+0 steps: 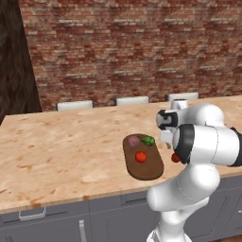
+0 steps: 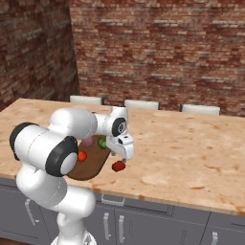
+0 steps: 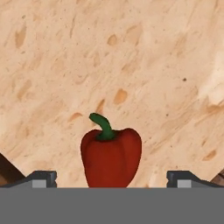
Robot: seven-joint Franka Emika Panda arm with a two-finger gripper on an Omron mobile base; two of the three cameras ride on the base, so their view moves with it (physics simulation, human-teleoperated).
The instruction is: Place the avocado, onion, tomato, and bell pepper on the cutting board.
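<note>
With my two-finger gripper [image 3: 112, 179] spread wide above the dark red bell pepper [image 3: 111, 157], which lies on the speckled wooden counter [image 2: 191, 148] just beside the dark brown oval cutting board [image 1: 144, 165], I'd descend centred and straight, then close gently around its body.

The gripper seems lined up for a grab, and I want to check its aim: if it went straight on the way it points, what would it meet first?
Most likely the bell pepper: in the hand view it sits centred between the open gripper fingertips, lying on the counter. Depth is unclear.
</note>
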